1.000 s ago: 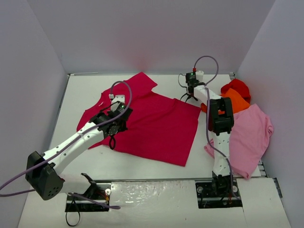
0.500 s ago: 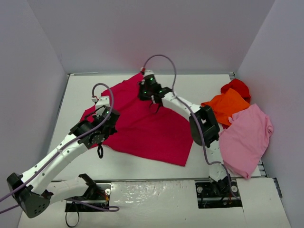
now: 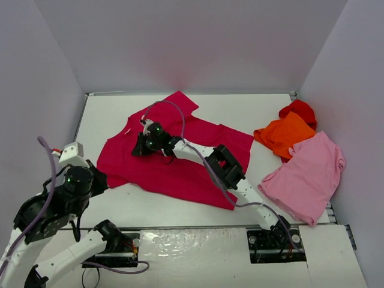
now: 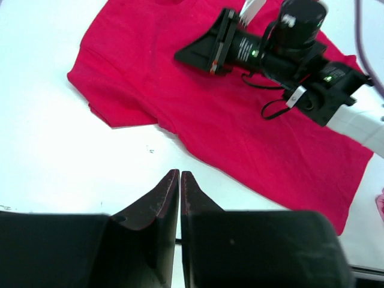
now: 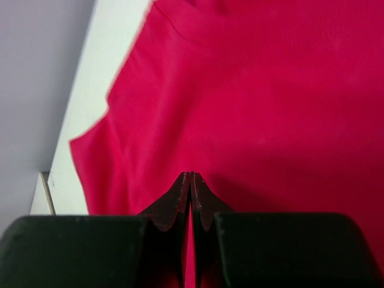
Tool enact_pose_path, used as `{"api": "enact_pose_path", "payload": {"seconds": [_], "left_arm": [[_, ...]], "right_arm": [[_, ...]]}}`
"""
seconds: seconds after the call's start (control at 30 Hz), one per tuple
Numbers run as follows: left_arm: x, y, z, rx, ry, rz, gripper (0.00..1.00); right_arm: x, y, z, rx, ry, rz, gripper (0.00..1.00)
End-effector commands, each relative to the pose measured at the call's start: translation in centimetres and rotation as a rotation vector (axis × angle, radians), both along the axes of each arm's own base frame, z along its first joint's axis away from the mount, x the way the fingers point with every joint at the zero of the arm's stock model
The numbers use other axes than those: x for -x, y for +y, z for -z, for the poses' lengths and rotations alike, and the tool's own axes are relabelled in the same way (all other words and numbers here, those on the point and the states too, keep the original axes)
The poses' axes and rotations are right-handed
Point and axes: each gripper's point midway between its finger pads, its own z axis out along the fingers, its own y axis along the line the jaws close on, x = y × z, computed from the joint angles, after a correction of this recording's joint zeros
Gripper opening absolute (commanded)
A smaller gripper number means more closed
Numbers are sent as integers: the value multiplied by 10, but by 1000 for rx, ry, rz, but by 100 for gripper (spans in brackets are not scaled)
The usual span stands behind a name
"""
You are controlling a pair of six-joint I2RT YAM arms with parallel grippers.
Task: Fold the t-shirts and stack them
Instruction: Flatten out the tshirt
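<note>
A large crimson t-shirt (image 3: 150, 171) (image 4: 198, 108) (image 5: 270, 90) lies spread flat mid-table, collar toward the left. My right gripper (image 3: 138, 149) (image 4: 195, 53) (image 5: 191, 174) reaches far left across it, shut, tips low over the cloth near its left sleeve, with nothing visibly pinched. Pulled back at the near left, my left gripper (image 3: 99, 179) (image 4: 180, 173) is shut and empty above bare table just off the shirt's near-left edge. On the right lie an orange t-shirt (image 3: 287, 133), a red one (image 3: 300, 110) behind it and a light pink one (image 3: 309, 177) nearer.
White walls (image 3: 48, 120) enclose the table on the left, back and right. The right arm's links (image 3: 225, 168) stretch diagonally over the crimson shirt. Both arm bases (image 3: 273, 243) sit at the near edge.
The right arm swept from the back right to the far left across the crimson shirt. The left arm drew back off the shirt to the near left, its jaws closing.
</note>
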Motion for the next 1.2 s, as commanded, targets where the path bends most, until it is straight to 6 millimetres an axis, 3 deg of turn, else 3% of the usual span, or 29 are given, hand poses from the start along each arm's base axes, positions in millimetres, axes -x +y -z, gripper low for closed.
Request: {"api": "enact_pose_path", "payload": {"seconds": [0.0, 0.13, 0.37, 0.47, 0.53, 0.67, 0.77, 0.8, 0.87, 0.9, 1.0, 1.07, 1.17], "left_arm": [[14, 13, -7, 13, 9, -29, 6], [23, 24, -7, 4, 5, -48, 8], [35, 30, -4, 33, -5, -40, 10], [43, 37, -4, 56, -21, -54, 12], [46, 41, -5, 70, -29, -66, 14], [50, 44, -4, 85, -37, -73, 16], [48, 38, 2, 74, -16, -49, 21], [47, 34, 6, 69, -1, -33, 25], [44, 26, 17, 52, 43, -11, 37], [43, 23, 21, 47, 58, -4, 39], [38, 10, 31, 52, 99, 25, 50], [36, 4, 40, 56, 123, 36, 51], [35, -4, 46, 72, 135, 54, 51]], "right_arm": [[50, 33, -74, -168, -74, -111, 0], [93, 35, -94, -133, -171, -144, 0], [168, 39, -110, 26, -314, -172, 0], [178, 35, -105, 77, -320, -161, 0], [169, 29, -92, 120, -321, -123, 0], [128, 15, -76, 201, -370, -38, 0], [73, 3, -73, 221, -373, 29, 0], [66, 5, -74, 208, -364, 25, 0], [33, -3, -75, 200, -348, 60, 0], [24, -1, -80, 186, -354, 70, 0], [2, 6, -74, 208, -356, 76, 0], [-4, 0, -43, 277, -306, 79, 0], [-6, -5, -21, 307, -257, 87, 0]]}}
